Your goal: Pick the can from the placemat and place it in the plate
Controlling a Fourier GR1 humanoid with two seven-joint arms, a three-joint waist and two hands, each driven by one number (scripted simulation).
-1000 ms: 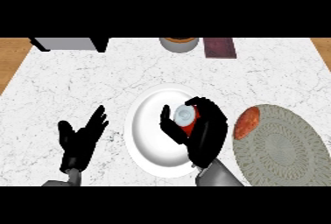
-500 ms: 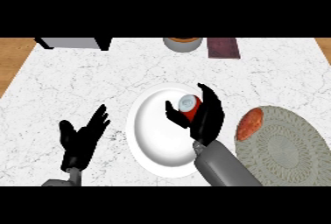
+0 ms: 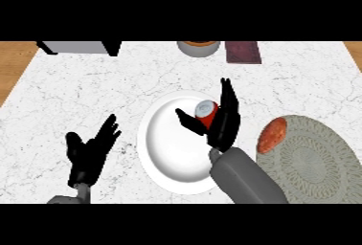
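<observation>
The white plate (image 3: 170, 155) lies at the counter's middle. A red can (image 3: 205, 112) with a silver top stands tilted over the plate's far right part. My right hand (image 3: 225, 122) is beside it: the fingers point straight up along the can's right side and the thumb reaches out to its left, so the hand is open. Whether the can rests on the plate I cannot tell. The grey patterned placemat (image 3: 311, 160) lies to the right of the plate. My left hand (image 3: 88, 150) rests open at the lower left, fingers up.
An orange-red oblong item (image 3: 272, 135) lies on the placemat's left edge. At the counter's far edge stand a grey box (image 3: 78, 47), a round pot (image 3: 199, 48) and a dark maroon block (image 3: 243, 51). Wooden floor shows past the counter's left side.
My right hand carried the can farther across the plate, away from me, and its fingers went from curled round the can to straight. The left hand has not moved.
</observation>
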